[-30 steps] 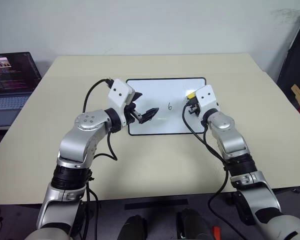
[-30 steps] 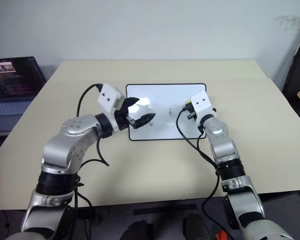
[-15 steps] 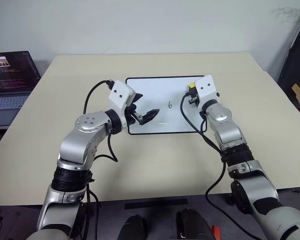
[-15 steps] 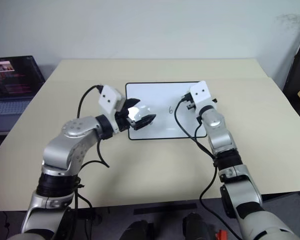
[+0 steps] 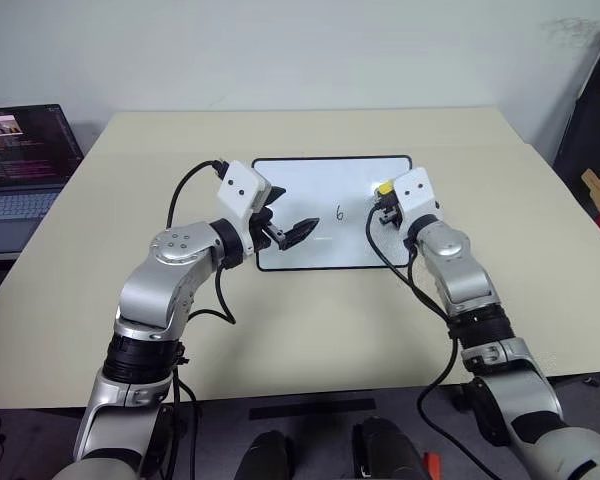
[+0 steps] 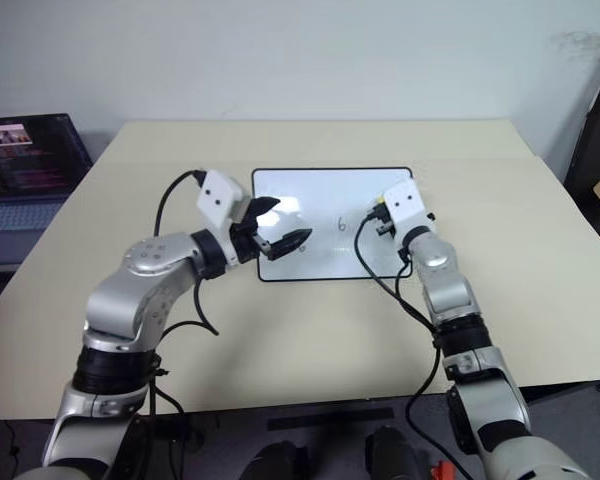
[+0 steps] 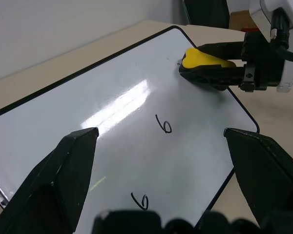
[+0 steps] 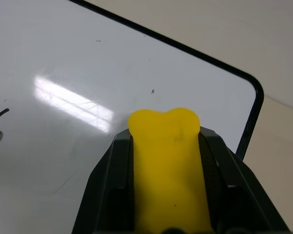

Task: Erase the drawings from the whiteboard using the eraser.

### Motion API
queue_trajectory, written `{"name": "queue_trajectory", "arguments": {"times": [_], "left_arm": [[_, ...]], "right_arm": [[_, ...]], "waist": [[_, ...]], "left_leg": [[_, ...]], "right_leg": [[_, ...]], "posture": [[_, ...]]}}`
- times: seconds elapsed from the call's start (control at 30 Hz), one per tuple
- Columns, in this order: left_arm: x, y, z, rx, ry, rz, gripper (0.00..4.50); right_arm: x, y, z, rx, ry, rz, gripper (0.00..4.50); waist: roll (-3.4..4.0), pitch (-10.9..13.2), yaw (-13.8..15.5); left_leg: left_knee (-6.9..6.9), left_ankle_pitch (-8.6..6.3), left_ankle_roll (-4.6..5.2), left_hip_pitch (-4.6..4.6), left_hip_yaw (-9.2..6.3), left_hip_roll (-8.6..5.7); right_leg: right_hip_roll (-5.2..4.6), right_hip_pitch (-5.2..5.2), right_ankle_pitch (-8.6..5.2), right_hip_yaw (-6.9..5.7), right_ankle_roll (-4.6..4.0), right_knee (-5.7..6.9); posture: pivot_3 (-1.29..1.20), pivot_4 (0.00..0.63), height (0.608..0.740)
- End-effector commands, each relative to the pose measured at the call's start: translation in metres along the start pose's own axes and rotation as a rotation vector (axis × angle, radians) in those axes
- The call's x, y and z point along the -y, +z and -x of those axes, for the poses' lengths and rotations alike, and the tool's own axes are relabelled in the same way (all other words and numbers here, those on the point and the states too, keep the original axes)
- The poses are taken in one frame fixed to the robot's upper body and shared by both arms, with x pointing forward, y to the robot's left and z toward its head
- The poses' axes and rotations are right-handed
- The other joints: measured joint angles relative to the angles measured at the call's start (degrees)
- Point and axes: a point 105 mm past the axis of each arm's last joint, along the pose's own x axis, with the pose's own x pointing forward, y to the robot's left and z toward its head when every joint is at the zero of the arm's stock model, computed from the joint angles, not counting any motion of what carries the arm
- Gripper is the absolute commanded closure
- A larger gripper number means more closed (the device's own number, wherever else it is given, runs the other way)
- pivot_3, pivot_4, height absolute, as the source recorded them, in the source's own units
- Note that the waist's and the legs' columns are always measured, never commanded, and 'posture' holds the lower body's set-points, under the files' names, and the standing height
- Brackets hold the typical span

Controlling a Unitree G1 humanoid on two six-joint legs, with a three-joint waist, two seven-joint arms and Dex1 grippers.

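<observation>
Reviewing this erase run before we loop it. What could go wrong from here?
1. The right gripper holds the eraser near the whiteboard edge; a stroke could slip off the frame.
2. Two 6 marks remain, and the left gripper hovers open over the board, so a sweep toward them may hit it.
3. Nothing pins the board, so it may slide.

Reaching forward with both silver-and-black jointed arms, elbows bent. Holding the left gripper (image 5: 302,228) of two black fingers level, pointing forward and toward the right, with its jaws standing apart and nothing between them; showing those spread black fingers (image 7: 63,170) wide at either side in the left wrist view. Pointing the right gripper (image 5: 383,193) level and forward, its white wrist block tilted above it. Clamping its black fingers (image 8: 107,185) tight on both sides of a small yellow oblong eraser (image 8: 168,161).
</observation>
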Motion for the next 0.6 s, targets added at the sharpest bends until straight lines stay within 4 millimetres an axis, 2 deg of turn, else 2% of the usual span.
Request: {"name": "queue_trajectory", "arguments": {"times": [0.03, 0.23, 0.33, 0.47, 0.6], "left_arm": [[-0.001, 0.015, 0.003, 0.053, 0.007, -0.024, 0.00], [-0.001, 0.015, 0.004, 0.052, 0.007, -0.024, 0.00], [-0.001, 0.014, 0.004, 0.050, 0.007, -0.024, 0.00], [-0.001, 0.013, 0.004, 0.047, 0.007, -0.026, 0.00], [-0.001, 0.014, 0.003, 0.048, 0.004, -0.028, 0.00]], "right_arm": [[-0.006, -0.034, 0.006, -0.138, 0.033, -0.025, 3.17], [-0.009, -0.026, 0.010, -0.115, 0.064, -0.022, 3.17], [-0.006, -0.014, 0.011, -0.071, 0.060, -0.024, 3.17], [0.005, 0.018, 0.007, 0.051, -0.002, -0.029, 3.17], [0.015, 0.039, -0.003, 0.111, -0.071, -0.019, 3.17]], "waist": [[0.00, 0.00, -0.02], [0.00, 0.00, -0.02], [0.00, 0.01, 0.00], [0.01, 0.02, 0.00], [0.03, 0.10, 0.12]], "left_leg": [[0.00, 0.00, 0.00, 0.00, 0.01, 0.00], [-0.01, 0.00, 0.00, -0.01, 0.00, 0.00], [-0.01, 0.00, 0.00, -0.02, -0.02, 0.00], [-0.04, 0.00, 0.00, -0.06, -0.02, 0.00], [-0.07, 0.00, 0.00, -0.13, -0.02, 0.00]], "right_leg": [[0.00, 0.00, 0.00, 0.00, 0.00, 0.00], [0.00, -0.01, 0.00, 0.00, 0.00, 0.00], [0.00, -0.02, 0.00, -0.01, 0.00, 0.00], [0.00, -0.07, 0.00, -0.01, 0.00, -0.01], [-0.01, -0.14, 0.00, -0.01, 0.00, -0.03]], "posture": [[0.00, 0.150, 0.740], [0.00, 0.150, 0.740], [0.00, 0.150, 0.740], [0.00, 0.150, 0.740], [0.00, 0.150, 0.740]]}}
